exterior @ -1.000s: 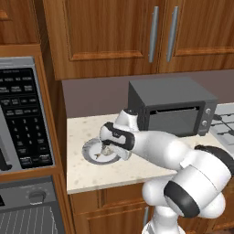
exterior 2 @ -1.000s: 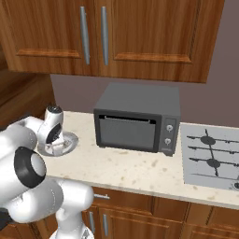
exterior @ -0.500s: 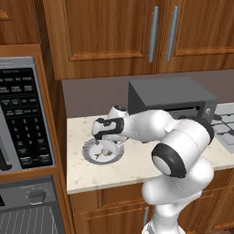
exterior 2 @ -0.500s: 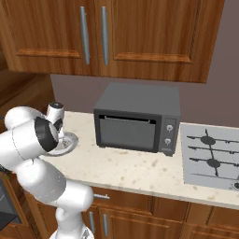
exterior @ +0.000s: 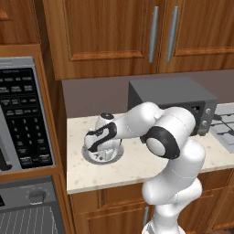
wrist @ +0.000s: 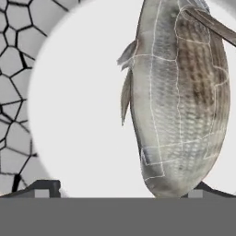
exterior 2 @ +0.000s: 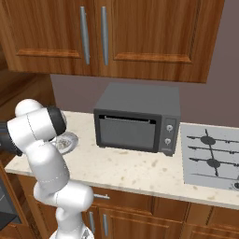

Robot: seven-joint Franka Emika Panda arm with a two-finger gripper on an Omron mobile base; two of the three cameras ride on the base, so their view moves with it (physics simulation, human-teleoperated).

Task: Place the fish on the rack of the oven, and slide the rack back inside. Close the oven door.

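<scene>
- On the worktop [exterior: 137,171], left of the dark countertop oven box [exterior: 176,103], your gripper [exterior: 101,153] hangs low over the round grey plate [exterior: 89,156], because that plate is where the fish [wrist: 182,97] lies.
- From the hand view, your jaws stand wide apart and grip nothing: one fingertip [wrist: 39,189] shows at the bottom left and the other at the bottom right, just past the fish's lower end.
- Your fish rests flat on the plate's pale centre, running lengthwise up the view and sitting off to the right side, so the jaws straddle it unevenly. A dark thin stroke crosses its upper end; I cannot tell what that is.
- You appear to be in the reach-and-descend step. Nothing is lifted yet, and the later work on rack and door is all undone.
- To the left, the microwave keypad [exterior: 23,121] fills the tall cabinet, with the oven [exterior: 32,199] knob strip and wires of the rack [exterior: 27,224] below it.
- Shifting toward the fish before closing would probably centre the grip; a one-sided pinch could skid it across the smooth plate.
</scene>
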